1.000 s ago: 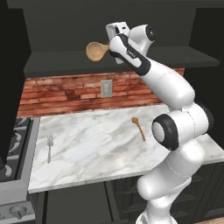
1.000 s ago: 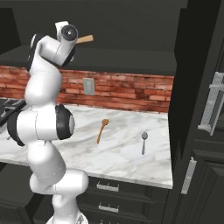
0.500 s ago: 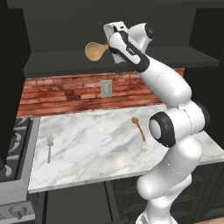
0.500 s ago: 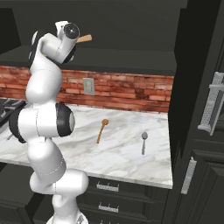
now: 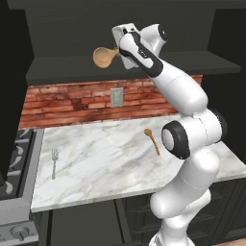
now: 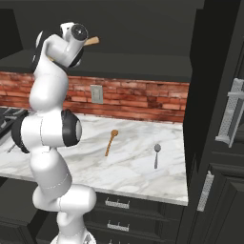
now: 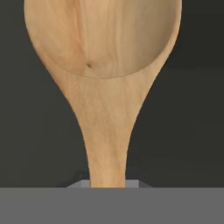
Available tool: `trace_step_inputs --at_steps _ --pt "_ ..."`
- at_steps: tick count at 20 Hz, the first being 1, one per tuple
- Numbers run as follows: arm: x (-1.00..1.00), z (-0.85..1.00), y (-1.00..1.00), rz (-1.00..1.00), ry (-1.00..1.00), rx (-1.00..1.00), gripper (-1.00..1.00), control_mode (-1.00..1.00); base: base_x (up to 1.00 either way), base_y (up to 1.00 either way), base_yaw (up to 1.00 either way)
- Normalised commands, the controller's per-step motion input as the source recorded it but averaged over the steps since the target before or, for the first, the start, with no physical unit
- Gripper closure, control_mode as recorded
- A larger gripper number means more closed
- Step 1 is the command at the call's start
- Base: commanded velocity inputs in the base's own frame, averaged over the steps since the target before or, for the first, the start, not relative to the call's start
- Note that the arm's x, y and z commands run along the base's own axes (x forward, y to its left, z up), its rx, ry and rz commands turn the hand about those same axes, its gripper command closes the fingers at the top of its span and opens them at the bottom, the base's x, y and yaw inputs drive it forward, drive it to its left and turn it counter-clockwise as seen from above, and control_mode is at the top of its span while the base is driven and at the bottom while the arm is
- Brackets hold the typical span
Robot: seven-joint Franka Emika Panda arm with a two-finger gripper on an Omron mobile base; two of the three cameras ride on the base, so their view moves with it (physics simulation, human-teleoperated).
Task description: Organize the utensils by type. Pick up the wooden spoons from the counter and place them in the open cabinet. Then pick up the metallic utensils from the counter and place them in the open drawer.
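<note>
One large wooden spoon (image 5: 104,56) sits clamped in your pincer (image 5: 121,52), raised at the open cabinet (image 5: 72,29); the small wooden spoon (image 5: 152,141), fork (image 5: 54,161) and metal spoon (image 6: 156,155) lie on the counter (image 5: 110,163).

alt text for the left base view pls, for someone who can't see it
A white robot arm reaches up with its gripper shut on a large wooden spoon, bowl toward the dark upper cabinet. Below, on the white marble counter, lie a small metal fork near the left end and a thin wooden spoon right of the middle.
</note>
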Motion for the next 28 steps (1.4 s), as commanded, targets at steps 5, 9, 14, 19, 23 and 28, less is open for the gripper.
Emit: trace_step_inputs --at_steps 5,9,14,19,23,28 --pt "0.10 -0.25 0.02 0.01 0.06 0.00 -1.00 -1.00 0.00 0.00 0.00" --pt "0.04 -0.22 0.00 0.01 0.09 0.00 -1.00 -1.00 0.00 0.00 0.00" --pt "-0.04 -0.23 0.00 0.04 0.06 0.00 -1.00 -1.00 0.00 0.00 0.00" --pt "-0.25 -0.23 0.00 0.06 0.00 0.00 -1.00 -1.00 0.00 0.00 0.00" --pt "-0.16 -0.18 0.00 0.05 0.00 0.00 -1.00 -1.00 0.00 0.00 0.00" --pt "0.00 -0.07 -0.04 0.00 0.00 0.00 -1.00 -1.00 0.00 0.00 0.00"
